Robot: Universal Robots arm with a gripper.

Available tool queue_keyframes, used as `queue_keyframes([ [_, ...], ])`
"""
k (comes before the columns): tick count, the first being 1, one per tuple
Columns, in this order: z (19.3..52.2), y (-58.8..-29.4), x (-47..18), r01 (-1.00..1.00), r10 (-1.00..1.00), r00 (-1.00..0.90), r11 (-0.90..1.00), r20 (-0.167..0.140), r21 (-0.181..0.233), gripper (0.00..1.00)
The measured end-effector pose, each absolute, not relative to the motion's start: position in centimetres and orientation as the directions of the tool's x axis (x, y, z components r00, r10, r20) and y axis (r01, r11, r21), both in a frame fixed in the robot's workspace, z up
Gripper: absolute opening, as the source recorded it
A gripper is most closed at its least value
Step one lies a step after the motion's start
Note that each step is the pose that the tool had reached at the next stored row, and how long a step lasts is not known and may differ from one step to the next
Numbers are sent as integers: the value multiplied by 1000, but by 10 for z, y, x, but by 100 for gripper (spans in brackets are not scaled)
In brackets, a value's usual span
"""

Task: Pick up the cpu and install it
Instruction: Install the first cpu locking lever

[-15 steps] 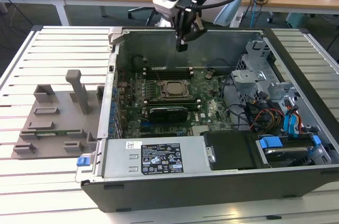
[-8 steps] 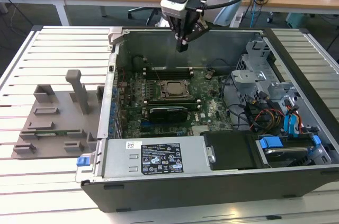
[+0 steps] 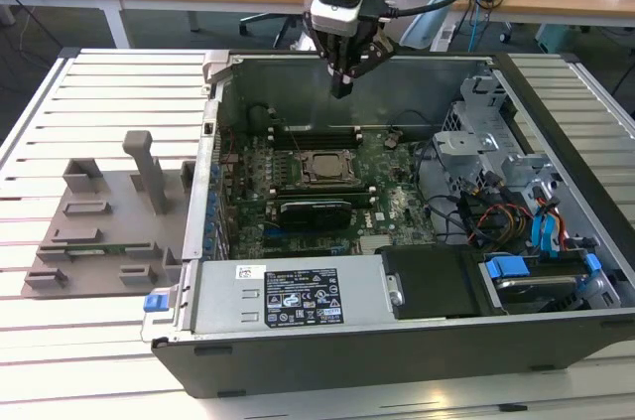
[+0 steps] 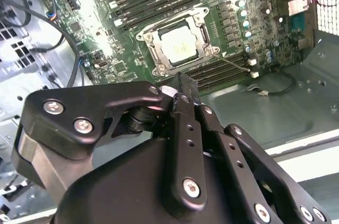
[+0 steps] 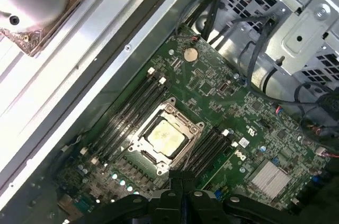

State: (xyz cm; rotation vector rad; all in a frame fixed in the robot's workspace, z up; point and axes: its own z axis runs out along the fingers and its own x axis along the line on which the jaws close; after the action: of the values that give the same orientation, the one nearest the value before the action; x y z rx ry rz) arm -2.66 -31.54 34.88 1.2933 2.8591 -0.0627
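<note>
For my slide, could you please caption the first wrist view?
Gripper above the motherboard, with the cpu seated in its socket.

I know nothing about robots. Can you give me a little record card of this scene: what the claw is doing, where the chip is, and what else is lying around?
gripper: shut, holding nothing, hanging above the motherboard
cpu: lying flat in its socket on the motherboard, apart from the gripper
computer case: open on top, resting on the slatted table
grey tray: on the table beside the case, at the exterior view's left
</note>
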Motion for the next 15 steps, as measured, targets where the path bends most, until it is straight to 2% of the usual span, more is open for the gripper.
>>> queue_keyframes([
  [15, 349, -315, -27, 592, 592, -806, 805, -19, -35, 11],
])
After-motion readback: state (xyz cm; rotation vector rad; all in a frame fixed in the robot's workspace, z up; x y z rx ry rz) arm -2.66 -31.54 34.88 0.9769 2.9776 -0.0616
